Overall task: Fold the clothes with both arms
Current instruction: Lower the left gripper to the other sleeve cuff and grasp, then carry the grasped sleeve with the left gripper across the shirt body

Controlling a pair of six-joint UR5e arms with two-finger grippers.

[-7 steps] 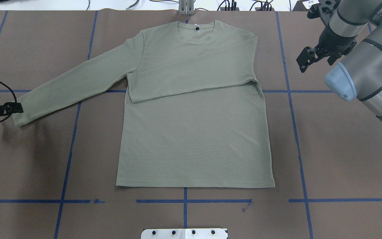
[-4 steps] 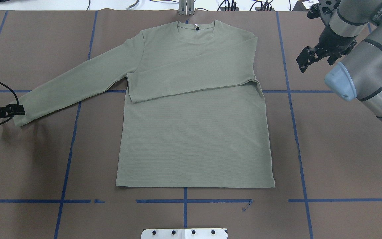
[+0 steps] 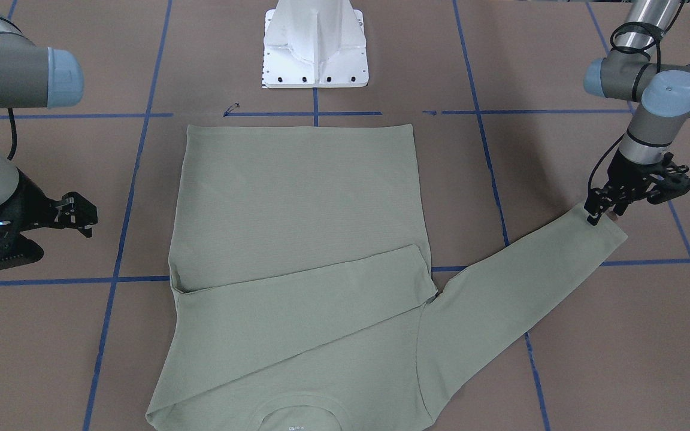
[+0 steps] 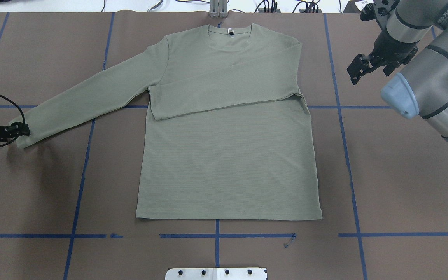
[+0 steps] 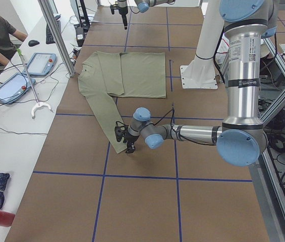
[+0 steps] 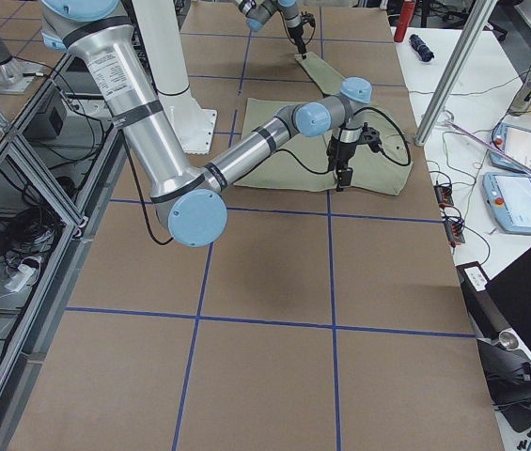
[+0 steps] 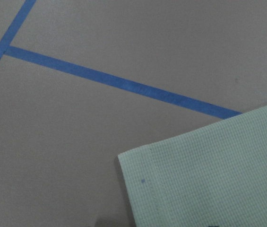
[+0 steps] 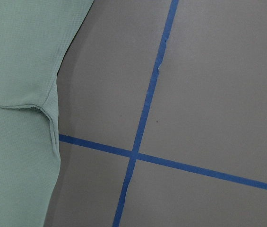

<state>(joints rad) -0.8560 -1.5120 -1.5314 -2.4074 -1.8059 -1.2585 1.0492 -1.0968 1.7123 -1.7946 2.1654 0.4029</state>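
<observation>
Left hand (image 4: 21,130) sits right at the cuff end. The sleeve (image 4: 88,97) runs long, straight away from it, to the shirt (image 4: 228,155) flat on the counter (image 4: 383,175). Pinching or not? Not yet. Right hand (image 4: 358,70), spread, hangs well off.

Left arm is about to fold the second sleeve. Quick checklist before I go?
1. Left gripper at the outstretched sleeve's cuff: ok.
2. Grip closed on that cuff: not yet.
3. Other sleeve already folded across the chest: ok.
4. Right gripper off to the side, clear of the shirt: ok.
5. Shirt body flat, hem straight: ok.
</observation>
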